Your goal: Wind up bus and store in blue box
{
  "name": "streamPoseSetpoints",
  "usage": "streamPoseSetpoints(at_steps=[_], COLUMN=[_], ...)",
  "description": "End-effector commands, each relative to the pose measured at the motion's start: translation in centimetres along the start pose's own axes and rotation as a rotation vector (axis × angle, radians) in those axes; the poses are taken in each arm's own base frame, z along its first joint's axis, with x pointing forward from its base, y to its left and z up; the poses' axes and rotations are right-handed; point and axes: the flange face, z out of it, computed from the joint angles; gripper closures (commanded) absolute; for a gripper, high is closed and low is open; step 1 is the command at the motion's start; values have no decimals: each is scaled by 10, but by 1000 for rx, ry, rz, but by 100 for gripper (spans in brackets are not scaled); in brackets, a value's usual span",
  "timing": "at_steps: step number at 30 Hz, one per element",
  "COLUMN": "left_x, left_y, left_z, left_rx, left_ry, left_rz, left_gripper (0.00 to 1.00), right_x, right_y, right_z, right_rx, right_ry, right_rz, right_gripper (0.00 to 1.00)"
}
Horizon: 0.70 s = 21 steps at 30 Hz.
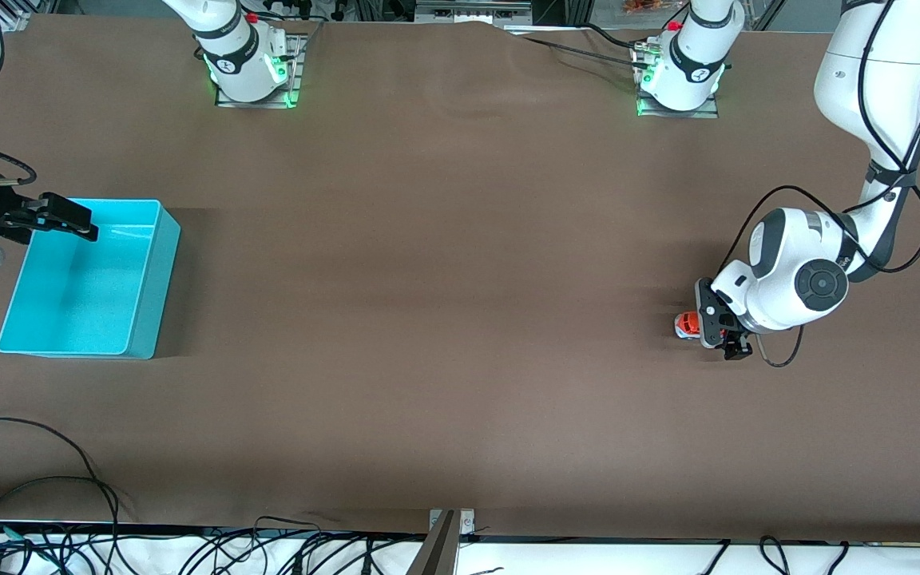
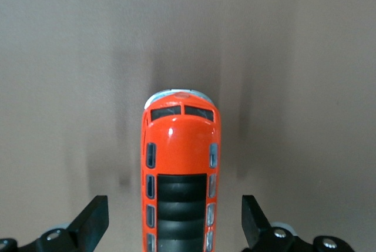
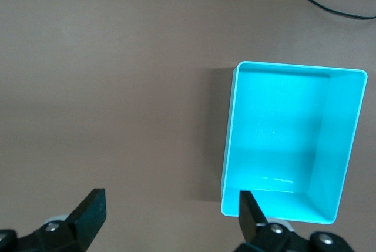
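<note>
Straddling the bus (image 2: 181, 172) with its fingers (image 2: 94, 219) spread wide, the left hand (image 1: 717, 329) is down at the bench (image 1: 444, 319) toward the left arm's end, and a clear gap shows on each side between the finger pads and the toy's orange-red body, so it grips nothing. The bus stands on its wheels on the bench, well apart from the blue box (image 1: 152, 279), which sits at the right arm's end. The right hand (image 1: 69, 216) hangs over the rim of the box, also wide open and holding nothing, with the box's empty inside seen below it in the right wrist view.
</note>
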Motion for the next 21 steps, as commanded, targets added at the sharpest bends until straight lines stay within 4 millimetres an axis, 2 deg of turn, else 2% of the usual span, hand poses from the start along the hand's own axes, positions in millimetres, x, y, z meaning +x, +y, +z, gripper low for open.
streamPoseSetpoints(at_steps=[1,4,5,9,15,21], left_x=[-4,-5,-5,6,6,7], left_y=[4,5,5,5,6,7], left_z=[3,5,5,3,4,6], left_rx=[20,17,17,19,17,13], left_ry=[-8,-7,-7,1,1,2], left_rz=[27,25,25,39,40,42], left_gripper=[22,47,51,55,68,73], right_x=[0,0,0,0,0,0], right_y=[-1,-2,-1,-1,-2,-1], right_z=[-4,-4,-4,-4,-4,-4], right_rx=[-18,-18,-18,-18,-18,-18], right_ry=[10,10,10,10,10,10], right_rz=[1,0,1,1,0,1], right_gripper=[0,0,0,0,0,0])
